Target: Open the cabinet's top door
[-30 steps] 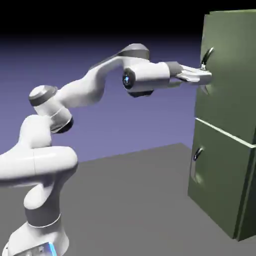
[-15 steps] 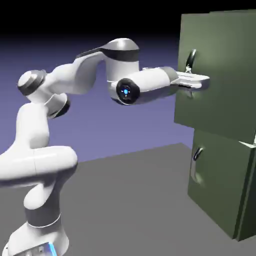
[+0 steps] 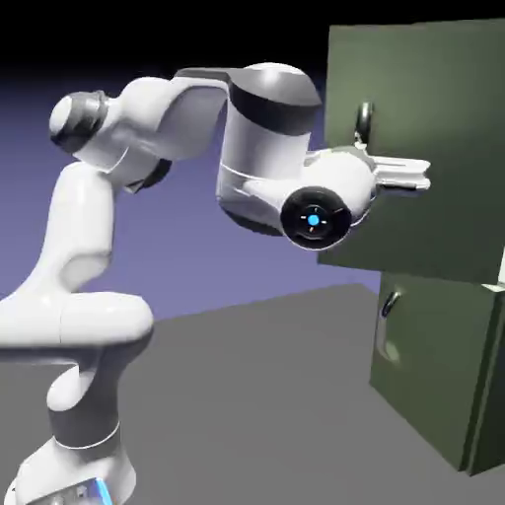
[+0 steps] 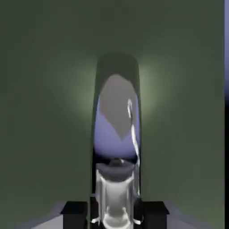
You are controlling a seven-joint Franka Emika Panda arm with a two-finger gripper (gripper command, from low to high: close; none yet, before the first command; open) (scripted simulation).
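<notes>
Top door (image 3: 444, 128) swung out; gripper (image 3: 419, 178) clamped on handle (image 4: 117, 134).

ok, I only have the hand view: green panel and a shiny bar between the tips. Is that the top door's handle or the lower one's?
Observer: The top door; the gripper is at its handle, well above the lower door.
Operator: Door open at all?
Observer: Yes, its handle edge stands out from the cabinet, overhanging the lower door.
Operator: Lower door shut?
Observer: Looks flush with the cabinet front, its small handle untouched.
</notes>
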